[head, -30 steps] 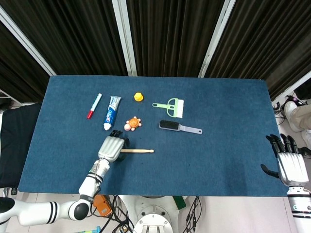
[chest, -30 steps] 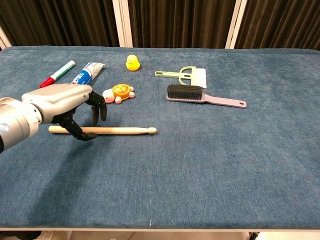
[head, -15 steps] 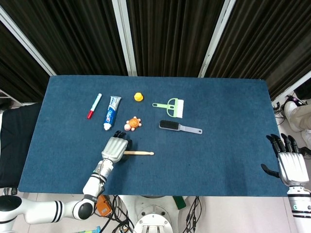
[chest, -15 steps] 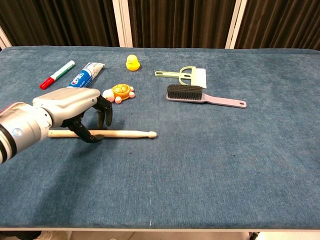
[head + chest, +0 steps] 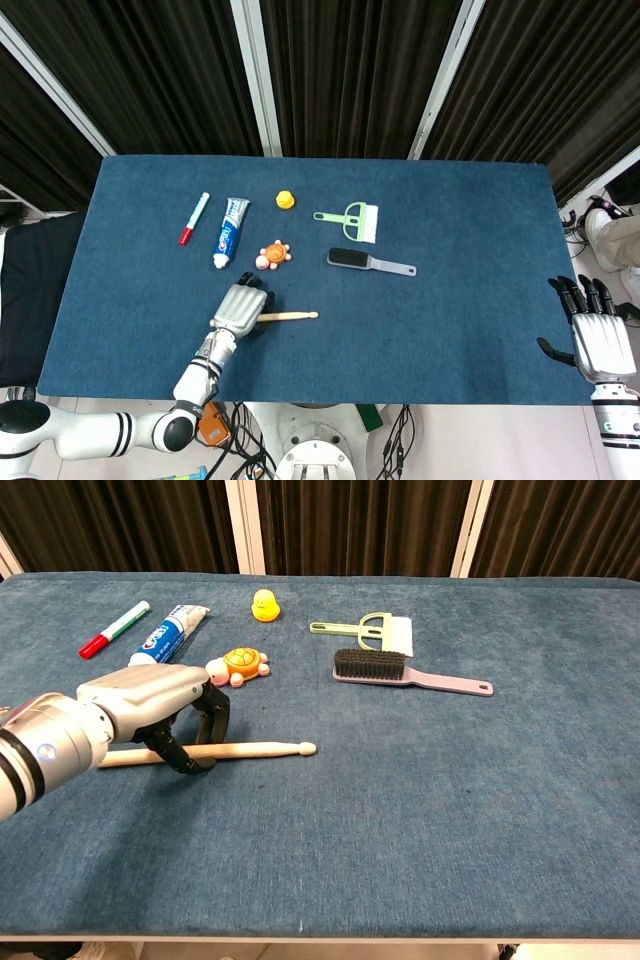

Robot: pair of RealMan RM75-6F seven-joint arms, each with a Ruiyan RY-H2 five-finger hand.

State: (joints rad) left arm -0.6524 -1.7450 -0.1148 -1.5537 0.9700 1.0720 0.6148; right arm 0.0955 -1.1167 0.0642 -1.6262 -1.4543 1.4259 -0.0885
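While fingers curl, the left hand [image 5: 165, 712] straddles the drumstick [image 5: 255, 749].

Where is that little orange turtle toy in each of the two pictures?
Head view: the turtle toy lies left of centre, just beyond the left hand.
Chest view: the turtle toy sits upper left, beyond the same hand.
Shared landmark: the wooden drumstick lies nearer than the turtle.
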